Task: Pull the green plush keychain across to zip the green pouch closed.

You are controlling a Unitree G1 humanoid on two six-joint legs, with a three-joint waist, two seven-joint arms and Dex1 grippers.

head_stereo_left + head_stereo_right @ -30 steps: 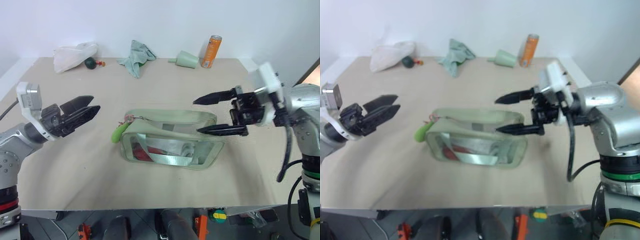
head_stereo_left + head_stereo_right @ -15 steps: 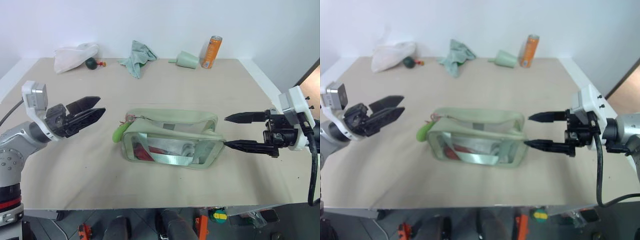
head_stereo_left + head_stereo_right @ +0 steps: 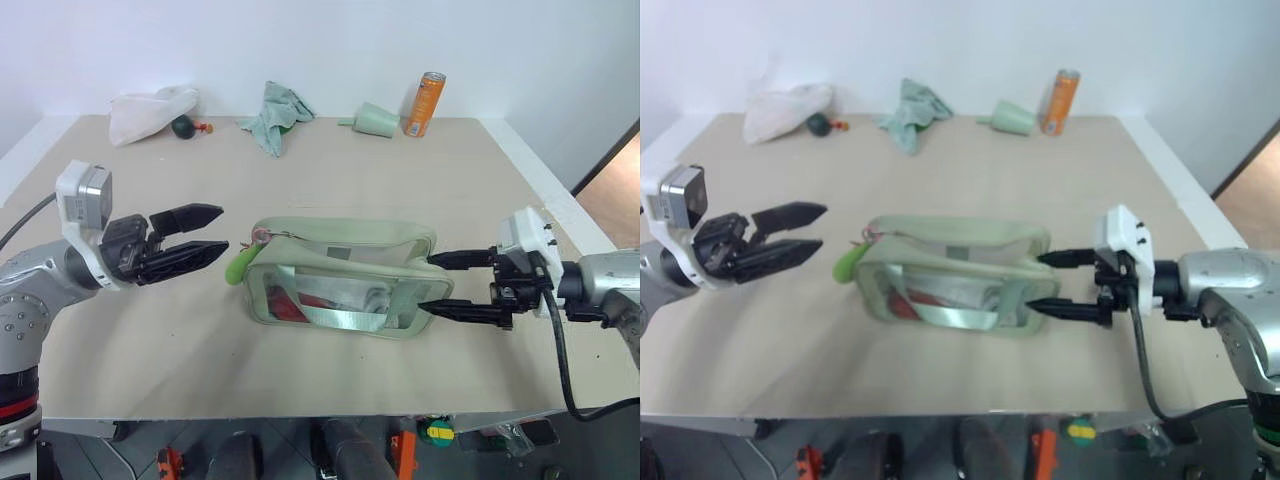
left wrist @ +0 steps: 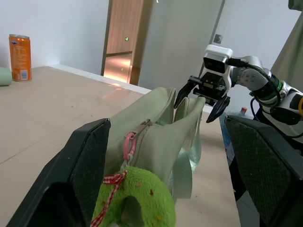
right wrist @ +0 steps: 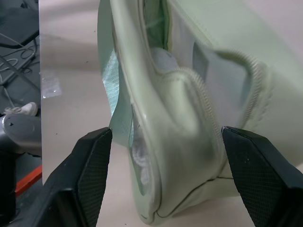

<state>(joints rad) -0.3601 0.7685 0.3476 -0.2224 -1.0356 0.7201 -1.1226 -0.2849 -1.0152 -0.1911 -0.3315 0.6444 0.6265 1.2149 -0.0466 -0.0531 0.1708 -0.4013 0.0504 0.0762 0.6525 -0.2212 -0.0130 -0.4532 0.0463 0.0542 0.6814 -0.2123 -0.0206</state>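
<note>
- The green pouch [image 3: 345, 278] lies on the tabletop [image 3: 330, 180] between the two pincers, its clear side panel facing the near edge.
- The green plush keychain [image 3: 236, 266] hangs off the pouch end nearest the left pincer [image 3: 205, 232], just past that pincer's tips and not touching them; in the left wrist view it sits low between the two fingers, tied on by a red-and-white cord [image 4: 108, 196] and a pink ring [image 4: 128, 146].
- The left pincer is spread and holds nothing; it points toward the pouch.
- The right pincer [image 3: 440, 283] is spread as well, one finger to each side of the pouch's opposite end; the tips reach that end, and the right wrist view shows a gap between fingers and fabric.
- Well beyond both pincers, along the far edge, lie a white bag [image 3: 150, 110], a dark green ball [image 3: 181, 126], a pale green cloth [image 3: 274, 114], a cone-shaped cup [image 3: 374, 120] and an orange can [image 3: 425, 103].
</note>
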